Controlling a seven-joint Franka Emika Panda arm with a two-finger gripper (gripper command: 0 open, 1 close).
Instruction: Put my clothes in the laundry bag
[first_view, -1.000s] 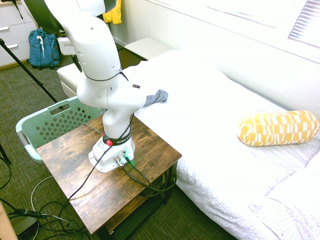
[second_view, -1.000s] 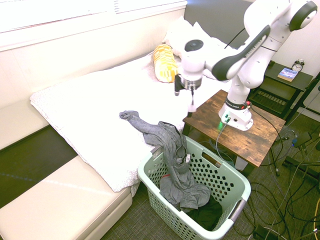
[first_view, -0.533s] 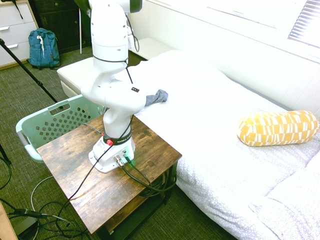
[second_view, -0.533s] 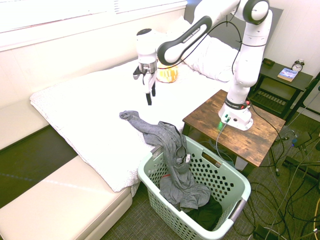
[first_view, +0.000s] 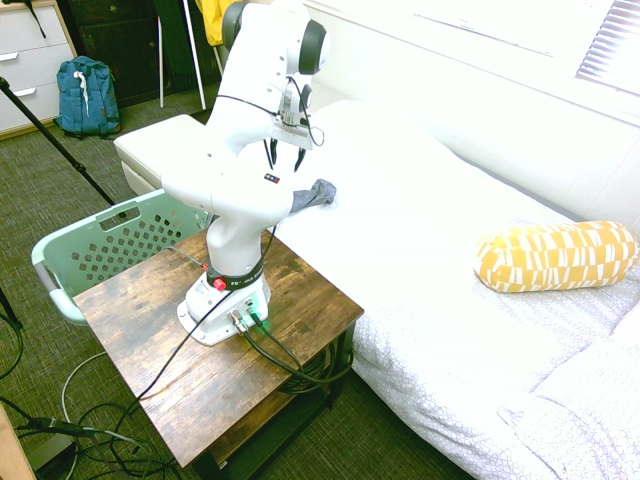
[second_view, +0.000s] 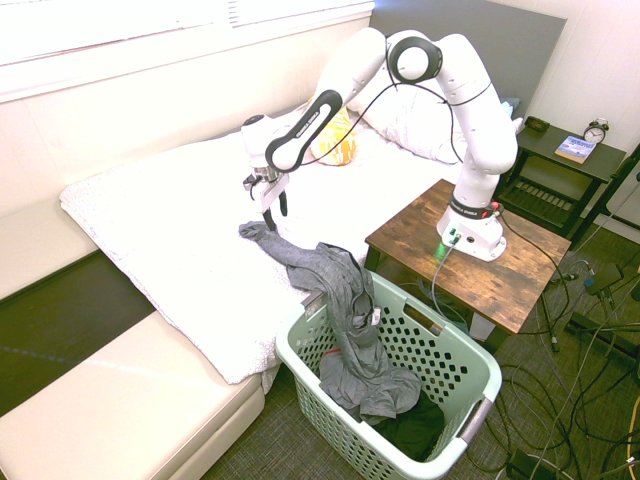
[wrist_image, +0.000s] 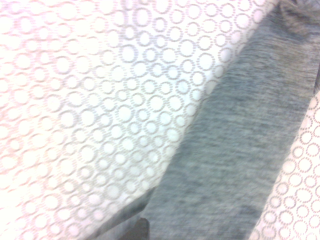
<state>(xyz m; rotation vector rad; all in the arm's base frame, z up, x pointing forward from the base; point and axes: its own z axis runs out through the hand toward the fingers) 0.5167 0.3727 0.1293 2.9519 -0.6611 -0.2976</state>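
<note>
Gripper (second_view: 271, 205) open, empty, pointing down just above grey shirt's (second_view: 340, 300) sleeve end on bed (second_view: 170, 230); rest of shirt draped into laundry basket (second_view: 470, 362).

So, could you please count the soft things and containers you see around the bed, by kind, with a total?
Grey garments, draped from the bed into the basket: 1, grey garment
Dark clothes at the basket's bottom: 1, dark clothing
Laundry baskets: 1, laundry basket
Yellow patterned pillows: 1, yellow pillow
Blue backpacks: 1, blue backpack
Total: 5
</note>
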